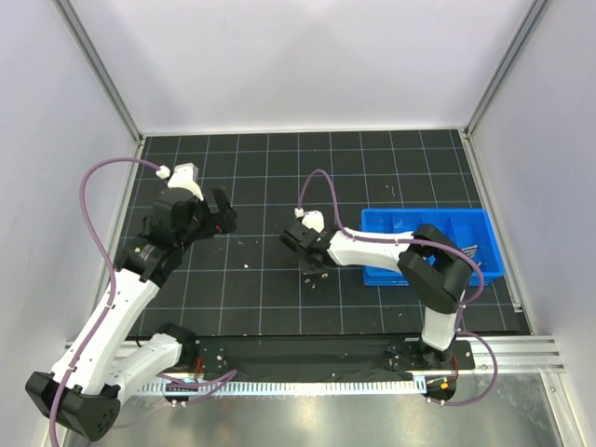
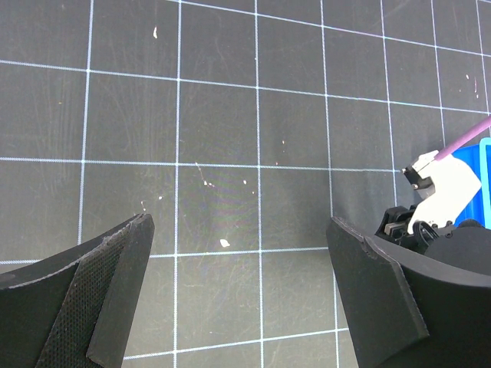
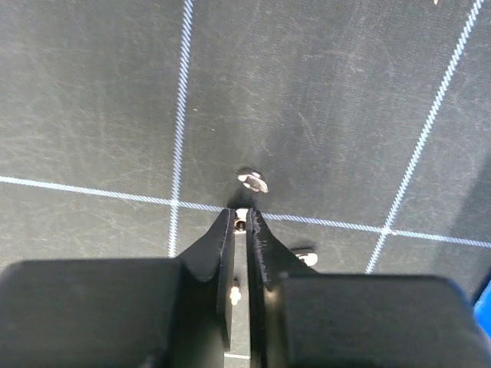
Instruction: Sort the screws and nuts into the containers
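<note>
When you look from above, your left gripper (image 1: 223, 212) hangs over the left part of the mat (image 1: 279, 168) with its fingers spread apart and nothing between them. Your right gripper (image 1: 313, 269) points down at the mat near the middle, just left of the blue tray (image 1: 386, 277). Some thin grey screws (image 1: 473, 250) lie in the tray toward its right end, partly behind the arm. A few pale specks (image 1: 244, 265) are on the mat between the two grippers; from this height you cannot tell what they are. In the left wrist view, the two fingers (image 2: 100, 299) stand wide open at the lower corners and touch nothing. On the mat between them lies a small pale worn spot (image 2: 225, 243), apart from both fingers. At the right edge you see a white part of the right arm (image 2: 445, 188) and behind it a thin strip of the tray. In the right wrist view, the fingers (image 3: 211, 253) are almost together, with only a thin slit between them. A tiny silver piece (image 3: 241, 223) sits in the slit right at the tips, on a white grid line, and it looks pinched. Whether it is a screw or a nut, you cannot tell. A second piece (image 3: 252, 181) lies on the mat just ahead of the tips, not touching them. A third piece (image 3: 305, 257) lies just beside the right finger.
</note>
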`<state>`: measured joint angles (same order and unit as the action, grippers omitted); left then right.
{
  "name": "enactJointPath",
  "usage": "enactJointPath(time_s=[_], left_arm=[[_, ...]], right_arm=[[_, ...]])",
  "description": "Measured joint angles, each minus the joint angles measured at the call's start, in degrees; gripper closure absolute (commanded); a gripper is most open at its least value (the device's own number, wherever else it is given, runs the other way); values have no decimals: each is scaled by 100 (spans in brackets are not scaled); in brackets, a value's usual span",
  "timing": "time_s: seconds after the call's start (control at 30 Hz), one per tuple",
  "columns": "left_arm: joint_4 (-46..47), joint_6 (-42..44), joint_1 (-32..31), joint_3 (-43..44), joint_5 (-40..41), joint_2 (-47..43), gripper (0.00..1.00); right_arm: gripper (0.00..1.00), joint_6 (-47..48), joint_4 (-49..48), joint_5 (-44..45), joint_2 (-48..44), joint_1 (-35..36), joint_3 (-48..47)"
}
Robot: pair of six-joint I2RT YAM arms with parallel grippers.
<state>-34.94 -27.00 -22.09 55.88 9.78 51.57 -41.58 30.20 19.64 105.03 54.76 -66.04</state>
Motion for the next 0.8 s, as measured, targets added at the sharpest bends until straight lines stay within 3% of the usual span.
enactJointPath(time_s=[0.37, 0.67, 0.8], left_arm=[[0, -2, 0, 0, -35, 0, 0], [48, -4, 0, 0, -127, 0, 0], [59, -4, 0, 0, -155, 0, 0]], right_arm=[[99, 256, 957, 227, -538, -262, -654], [99, 719, 1091, 852, -2411, -2524, -533], [97, 796, 1172, 850, -2745, -2752, 164]])
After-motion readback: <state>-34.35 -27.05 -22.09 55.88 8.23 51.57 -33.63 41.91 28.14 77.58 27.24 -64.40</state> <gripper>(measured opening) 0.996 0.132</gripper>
